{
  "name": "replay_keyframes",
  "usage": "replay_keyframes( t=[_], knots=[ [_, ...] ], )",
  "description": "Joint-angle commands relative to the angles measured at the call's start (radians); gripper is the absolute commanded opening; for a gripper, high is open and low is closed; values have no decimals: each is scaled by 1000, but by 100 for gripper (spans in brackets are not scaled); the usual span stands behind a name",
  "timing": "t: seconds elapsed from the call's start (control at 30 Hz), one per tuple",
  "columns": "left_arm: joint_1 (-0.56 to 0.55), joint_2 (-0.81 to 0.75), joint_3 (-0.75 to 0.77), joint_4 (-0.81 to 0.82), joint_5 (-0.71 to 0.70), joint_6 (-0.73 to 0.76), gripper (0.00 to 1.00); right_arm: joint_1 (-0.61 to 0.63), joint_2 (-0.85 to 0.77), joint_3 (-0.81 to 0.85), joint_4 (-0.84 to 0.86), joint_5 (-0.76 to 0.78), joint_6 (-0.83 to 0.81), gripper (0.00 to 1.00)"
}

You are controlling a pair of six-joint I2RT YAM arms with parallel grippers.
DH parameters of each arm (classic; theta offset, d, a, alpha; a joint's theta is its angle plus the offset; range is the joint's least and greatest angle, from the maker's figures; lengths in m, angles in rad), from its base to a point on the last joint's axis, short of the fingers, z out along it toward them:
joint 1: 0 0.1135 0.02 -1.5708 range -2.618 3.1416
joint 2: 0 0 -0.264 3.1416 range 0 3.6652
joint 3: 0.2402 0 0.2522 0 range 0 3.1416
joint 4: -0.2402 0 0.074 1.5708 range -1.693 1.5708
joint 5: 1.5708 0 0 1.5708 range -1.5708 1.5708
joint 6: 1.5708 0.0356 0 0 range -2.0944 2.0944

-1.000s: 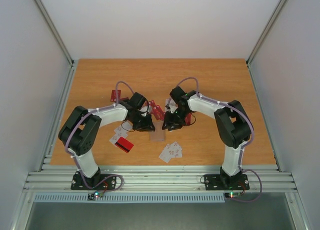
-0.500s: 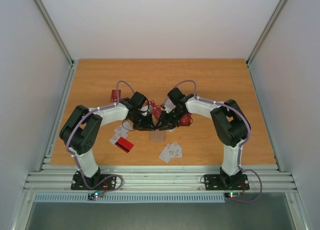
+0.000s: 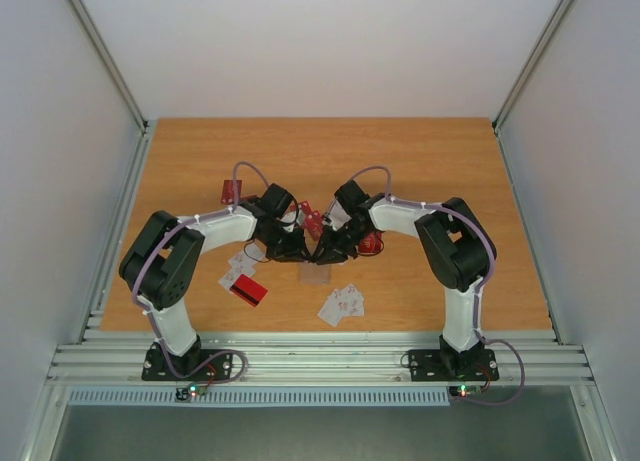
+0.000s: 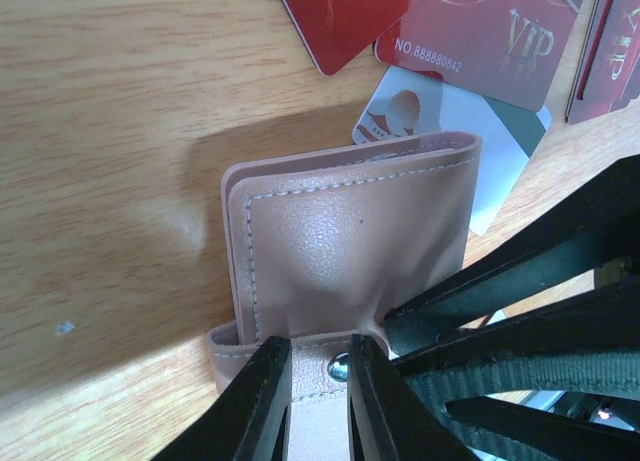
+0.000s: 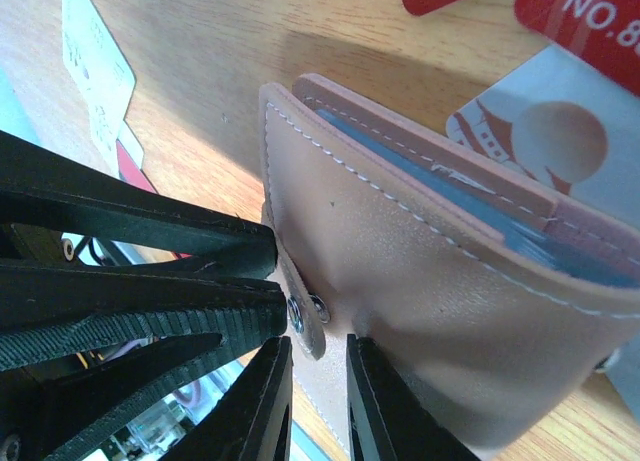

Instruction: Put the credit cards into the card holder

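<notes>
Tan card holder: grained leather, pale stitching, folded, blue-grey lining at its open edge. Lies mid-table, btwn both arms. L gripper clamped on its snap strap. R gripper: jaws near-together, holder's leather btwn them. Red credit cards just beyond: gold "VIP", "NO 888880842".

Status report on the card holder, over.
Left gripper, right gripper both pinching card holder near snap tab. Credit cards loose around it. Nothing blocking.

Arms bent inward — left gripper, right gripper nose-to-nose, jaws pinched
</notes>
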Motion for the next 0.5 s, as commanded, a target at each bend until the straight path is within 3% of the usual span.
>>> replay_keyframes(
  t=[0.0, 0.47],
  knots=[
    [-5, 32, 6, 12, -29, 14, 19, 6, 30, -12, 33, -4, 24, 17],
    [-5, 34, 5, 15, -27, 13, 19, 7, 58, -17, 68, -34, 54, 14]
  ],
)
